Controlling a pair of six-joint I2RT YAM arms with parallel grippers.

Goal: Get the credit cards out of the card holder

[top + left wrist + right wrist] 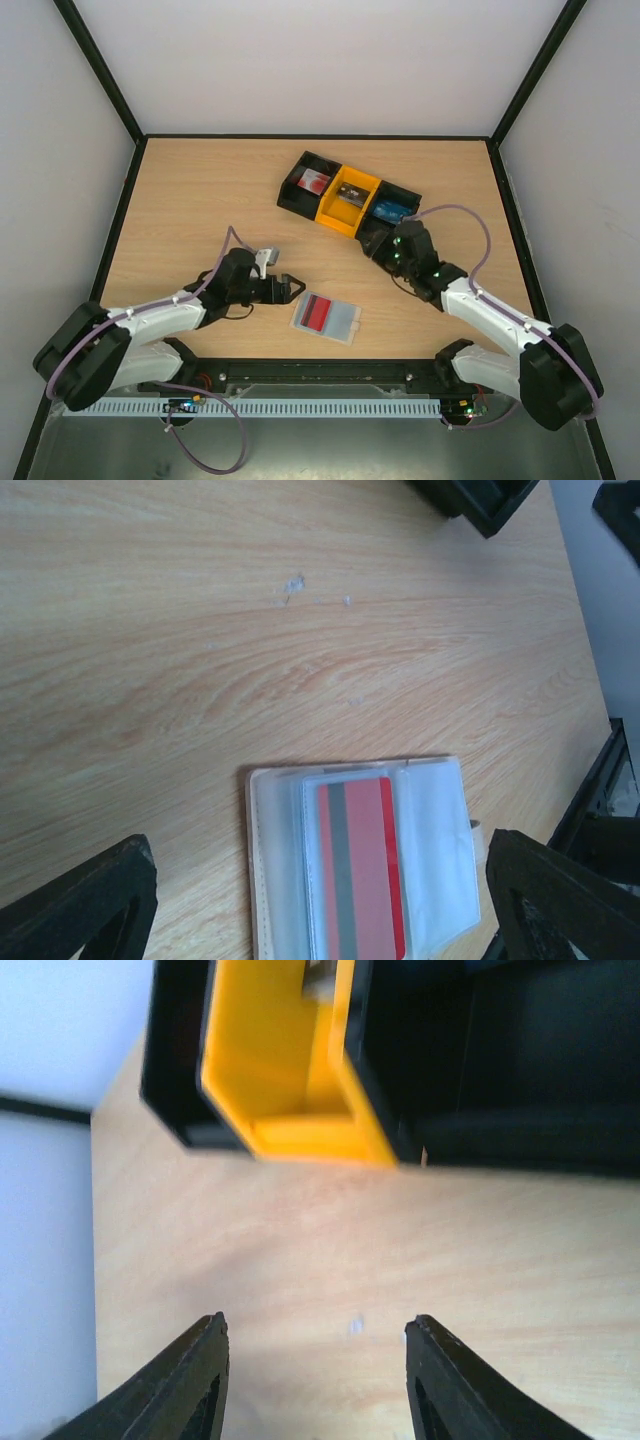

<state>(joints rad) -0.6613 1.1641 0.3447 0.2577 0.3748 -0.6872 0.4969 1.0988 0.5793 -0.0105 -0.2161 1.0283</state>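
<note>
The card holder [327, 318] is a translucent pale sleeve lying flat on the table near the front, with a red credit card [317, 312] with a dark stripe inside it. In the left wrist view the holder [430, 850] lies between my fingers with the red card [362, 865] under its clear pocket. My left gripper [289, 290] is open just left of the holder, and open over it in its own view [318, 840]. My right gripper [380, 244] is open and empty above bare wood [316, 1320], beside the tray.
A black-and-yellow three-compartment tray [345, 214] stands at the back centre, with small items in each compartment; one is red [316, 181]. Its yellow part [290, 1070] shows at the top of the right wrist view, left of centre. Black-framed walls bound the table.
</note>
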